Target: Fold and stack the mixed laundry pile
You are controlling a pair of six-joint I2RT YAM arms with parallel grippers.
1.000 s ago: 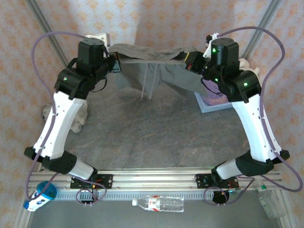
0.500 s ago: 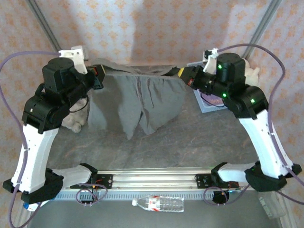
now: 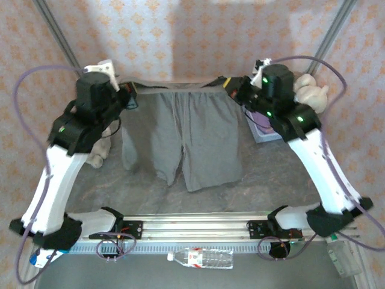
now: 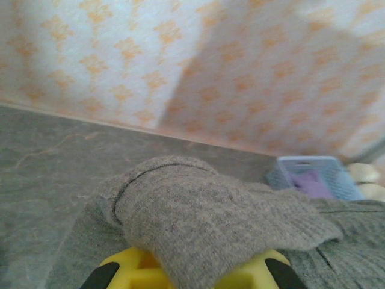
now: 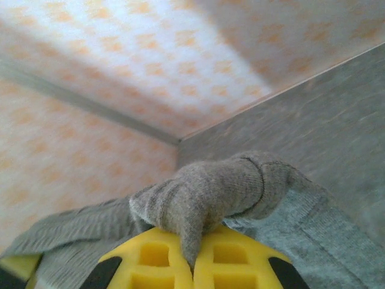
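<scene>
The grey-olive garment (image 3: 186, 135) is a pair of shorts, stretched by its waistband between my two grippers at the back of the table, legs reaching toward the near edge. My left gripper (image 3: 128, 96) is shut on the left waistband corner. My right gripper (image 3: 232, 86) is shut on the right corner. In the left wrist view the grey cloth (image 4: 204, 217) bunches over my yellow fingers (image 4: 120, 271). In the right wrist view a pinched fold (image 5: 210, 192) sticks up between closed yellow fingers (image 5: 234, 259). The lavender T-shirt (image 4: 311, 182) lies in the basket.
The light blue mesh basket (image 3: 260, 135) sits at the back right, partly behind my right arm. Plush toys rest at the right rear (image 3: 310, 90) and beside my left arm (image 3: 96, 158). A water bottle (image 3: 201, 259) lies in front of the rail.
Both arms swung the shorts from a bunched, high hold at the back into a wide spread. The legs now hang down toward the near edge.
</scene>
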